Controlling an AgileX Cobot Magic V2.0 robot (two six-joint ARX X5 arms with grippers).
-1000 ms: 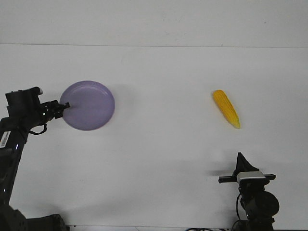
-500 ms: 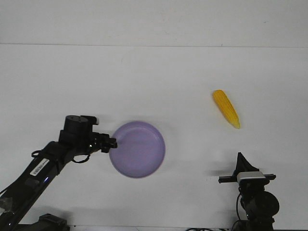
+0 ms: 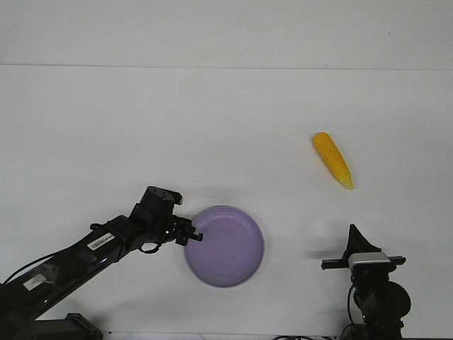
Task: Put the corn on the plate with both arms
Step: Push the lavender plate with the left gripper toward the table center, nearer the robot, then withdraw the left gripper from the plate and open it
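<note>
On the white surface [image 3: 233, 120] the left gripper [image 3: 192, 236] pinches the plate's [image 3: 230, 248] rim, while the corn [image 3: 333, 160] lies slantwise well beyond the nearer right gripper [image 3: 354, 235], whose jaws are shut on nothing.

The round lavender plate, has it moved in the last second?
Yes. The round lavender plate, held at its rim by the left pincer, has slid rightward and nearer the robot, closing on the yellow corn cob, which stayed put.
</note>
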